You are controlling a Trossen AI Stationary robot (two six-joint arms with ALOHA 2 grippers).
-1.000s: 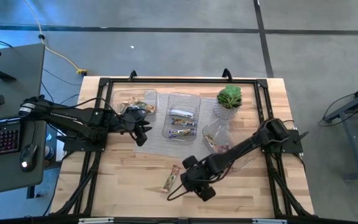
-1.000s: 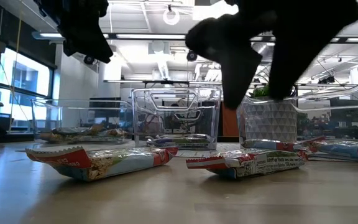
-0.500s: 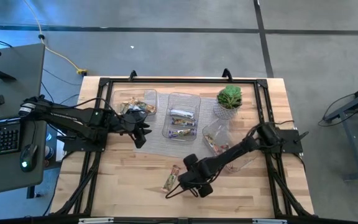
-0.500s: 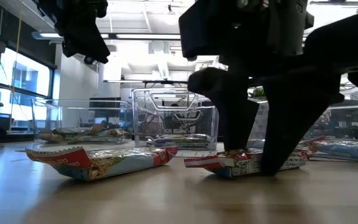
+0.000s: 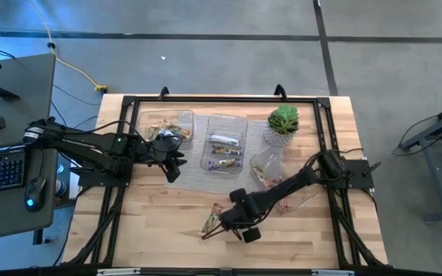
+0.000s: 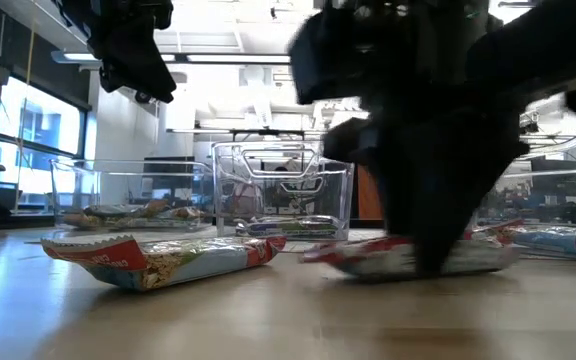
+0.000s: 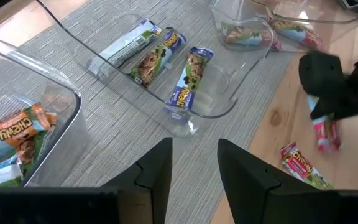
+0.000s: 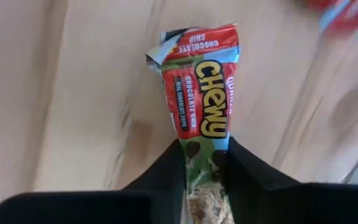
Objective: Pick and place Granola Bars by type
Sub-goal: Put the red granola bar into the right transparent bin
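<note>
From above, the right gripper [image 5: 222, 223] is low on the wooden table [image 5: 159, 222], at 2 bars, too small to read. Its wrist camera shows more: both fingers [image 8: 166, 171] squeeze a red Chewy bar [image 8: 201, 112]. The other bar [image 6: 158, 258] lies beside it on the wood. The left gripper [image 5: 173, 161] hangs by the clear trays [image 5: 229, 123], fingers [image 7: 157, 171] a little apart, holding nothing.

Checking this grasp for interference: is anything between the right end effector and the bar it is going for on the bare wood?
Nothing visible. The right end effector already has its fingers on either side of the red Chewy bar, which lies flat on the table. A second bar lies beside it, apart from the fingers.
</note>
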